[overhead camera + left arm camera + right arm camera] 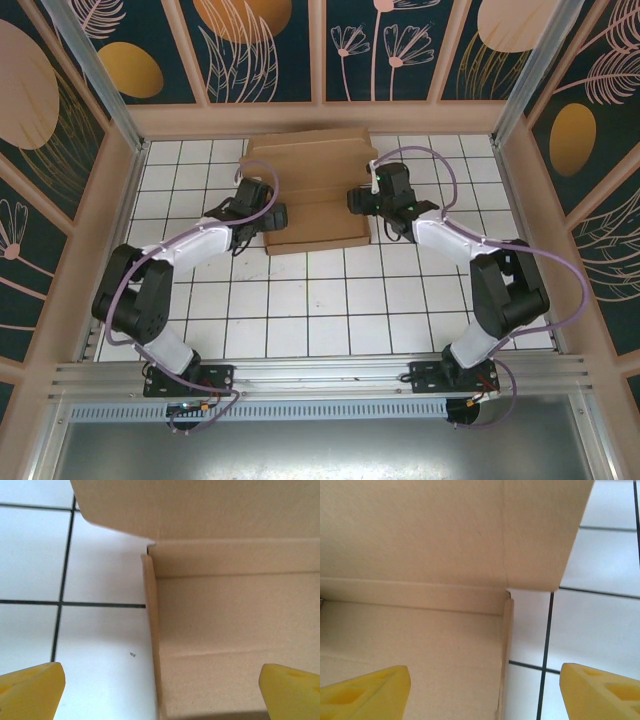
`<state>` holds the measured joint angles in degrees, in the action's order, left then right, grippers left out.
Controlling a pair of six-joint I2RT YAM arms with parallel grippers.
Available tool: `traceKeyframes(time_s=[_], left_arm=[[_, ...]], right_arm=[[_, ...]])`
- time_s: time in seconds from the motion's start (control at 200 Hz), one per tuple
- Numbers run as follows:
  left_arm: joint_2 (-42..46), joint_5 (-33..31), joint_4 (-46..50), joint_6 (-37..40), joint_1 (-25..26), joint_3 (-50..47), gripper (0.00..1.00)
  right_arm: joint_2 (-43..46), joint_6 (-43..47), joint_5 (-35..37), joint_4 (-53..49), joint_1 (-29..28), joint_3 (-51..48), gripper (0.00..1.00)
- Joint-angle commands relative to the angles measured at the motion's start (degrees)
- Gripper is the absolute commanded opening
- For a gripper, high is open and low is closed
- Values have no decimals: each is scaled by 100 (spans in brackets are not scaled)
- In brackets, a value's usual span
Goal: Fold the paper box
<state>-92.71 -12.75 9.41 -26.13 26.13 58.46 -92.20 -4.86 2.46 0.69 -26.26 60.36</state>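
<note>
Worktop [300, 310]: we find the paper box [315, 190] at its far middle | progress: we judge it part-folded, side walls upright, lid flap not yet closed | left pincer [160, 700], right pincer [482, 692]: both released, each straddling a side wall

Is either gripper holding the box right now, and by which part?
Nothing is held. The left gripper and the right gripper are open, each straddling a raised side of the paper box, not clamping it.
</note>
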Motion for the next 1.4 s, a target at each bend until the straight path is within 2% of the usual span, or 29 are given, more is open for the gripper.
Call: traceKeyframes(time_s=[0.0,0.07,0.195,0.27,0.355,0.49,0.596,0.741,0.856,0.946,1.021,1.126,1.191,1.326,1.391], left_arm=[[534,-257,-473,311,-29,-114,99],[760,-313,-637,431,-61,-133,99],[781,-332,-182,731,-206,230,99],[923,-269,-149,809,-297,218,99],[1136,6,-213,786,-466,132,99],[1424,538,-331,483,-852,81,99],[1480,1085,-195,396,-1190,250,99],[1526,1159,-56,433,-1357,327,99],[1564,1117,-18,467,-1396,226,99],[1605,1120,-11,484,-1401,150,99],[1627,1123,7,518,-1409,114,99],[1635,1103,12,547,-1402,105,99],[1626,1092,4,563,-1407,110,99],[1617,1101,-9,591,-1401,115,99],[1609,1100,-1,605,-1401,105,99]], right_arm=[[92,553,-309,-52,255,329,79],[-89,710,-499,-292,468,684,79],[-365,1151,-759,-677,827,1298,79],[-451,1496,-1283,-870,1050,1588,79],[-587,1969,-2070,-1150,1309,1959,77],[-1035,2633,-2875,-1953,1508,2829,74],[-1458,3284,-3253,-2594,1589,3476,75],[-2080,3894,-3472,-3374,1643,4429,78],[-2556,4262,-3775,-3904,1713,5092,66],[-2884,4515,-4022,-4326,1769,5644,52],[-3153,4742,-4084,-4737,1771,6114,41],[-3489,4937,-4197,-5247,1771,6738,32],[-3604,4998,-4233,-5393,1774,6945,22],[-3627,5158,-4236,-5487,1758,6989,22],[-3604,5231,-4227,-5532,1760,6987,32]])
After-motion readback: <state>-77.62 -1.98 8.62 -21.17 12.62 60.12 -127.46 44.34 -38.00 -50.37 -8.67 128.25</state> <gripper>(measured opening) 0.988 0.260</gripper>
